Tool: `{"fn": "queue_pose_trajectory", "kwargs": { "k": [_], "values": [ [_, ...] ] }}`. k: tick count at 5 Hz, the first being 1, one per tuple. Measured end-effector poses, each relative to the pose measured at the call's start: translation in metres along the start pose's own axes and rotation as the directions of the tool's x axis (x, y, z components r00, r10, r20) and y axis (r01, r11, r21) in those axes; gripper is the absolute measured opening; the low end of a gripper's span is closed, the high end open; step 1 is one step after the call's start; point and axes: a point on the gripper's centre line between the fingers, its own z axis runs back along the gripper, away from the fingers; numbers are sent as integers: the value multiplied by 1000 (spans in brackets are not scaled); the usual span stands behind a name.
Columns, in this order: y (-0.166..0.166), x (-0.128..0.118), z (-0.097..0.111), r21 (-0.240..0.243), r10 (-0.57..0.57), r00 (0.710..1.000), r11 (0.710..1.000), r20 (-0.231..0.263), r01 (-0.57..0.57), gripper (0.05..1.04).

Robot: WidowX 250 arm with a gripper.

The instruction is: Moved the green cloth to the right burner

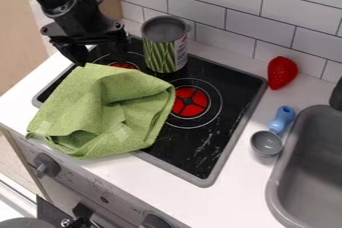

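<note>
My gripper (101, 55) hangs at the upper left, open, above the back left part of the stove and just behind the cloth's back edge. The green cloth (110, 109) lies rumpled over the left half of the black stovetop, with its lower left part on the white counter near the front edge. It covers part of the left burner (124, 65), whose red centre peeks out behind it. The right burner (192, 103) has a red centre and white rings; the cloth's right edge overlaps the left side of the rings.
An open can (160, 54) with a green bean label stands at the back of the stove, right of my gripper. A red strawberry (282, 72) lies by the tiled wall. A blue-handled grey scoop (267, 143) rests between the stove and the grey sink (284, 184).
</note>
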Motion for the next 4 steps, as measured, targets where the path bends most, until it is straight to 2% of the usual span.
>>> {"fn": "queue_pose_trajectory", "kwargs": {
  "k": [1, 2, 3, 4],
  "values": [
    [0, -6, -4, -1, 9, 1000, 1000, -28, -9, 997],
    [-2, -15, -2, 16, 60, 995, 998, -84, -58, 997],
    [-10, -25, 4, 17, 50, 990, 999, -129, -48, 997],
    [-21, -42, 22, 71, 136, 968, 990, -212, -124, 997]
  ]
}}
